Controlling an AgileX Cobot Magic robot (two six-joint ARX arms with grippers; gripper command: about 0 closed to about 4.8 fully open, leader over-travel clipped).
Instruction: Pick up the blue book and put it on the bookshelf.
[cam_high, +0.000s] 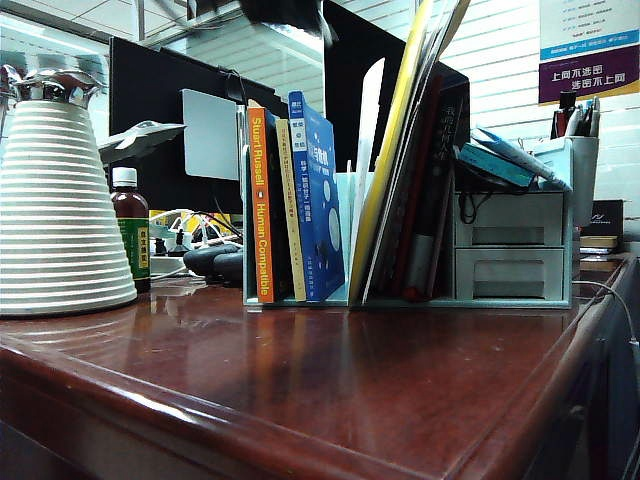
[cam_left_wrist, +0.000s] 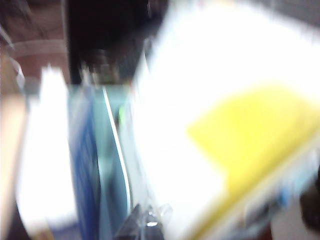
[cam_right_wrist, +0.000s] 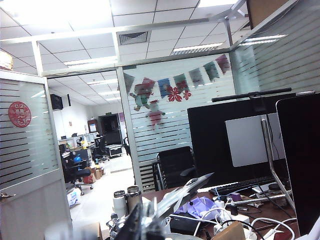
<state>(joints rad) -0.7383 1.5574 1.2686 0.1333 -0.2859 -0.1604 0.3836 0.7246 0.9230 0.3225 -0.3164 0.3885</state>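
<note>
The blue book (cam_high: 318, 200) stands upright in the pale mint bookshelf (cam_high: 367, 140), between a thin yellow book (cam_high: 290, 210) and a divider panel. My left gripper shows as a dark blur at the top edge of the exterior view. The left wrist view is heavily blurred. It looks down on the blue book (cam_left_wrist: 85, 165), a mint divider (cam_left_wrist: 114, 165) and a yellow cover (cam_left_wrist: 250, 140). My left gripper (cam_left_wrist: 146, 221) is shut with nothing in it, close above the divider and apart from the book. My right gripper (cam_right_wrist: 144, 221) is shut and empty, raised and facing the office, away from the shelf.
An orange-spined book (cam_high: 259, 210) stands at the rack's left end, and tall leaning books (cam_high: 400, 140) fill its right part. A grey two-drawer organizer (cam_high: 510, 245) adjoins on the right. A white ribbed jug (cam_high: 55, 200) and a brown bottle (cam_high: 130, 240) stand left. Monitors (cam_high: 170, 110) stand behind.
</note>
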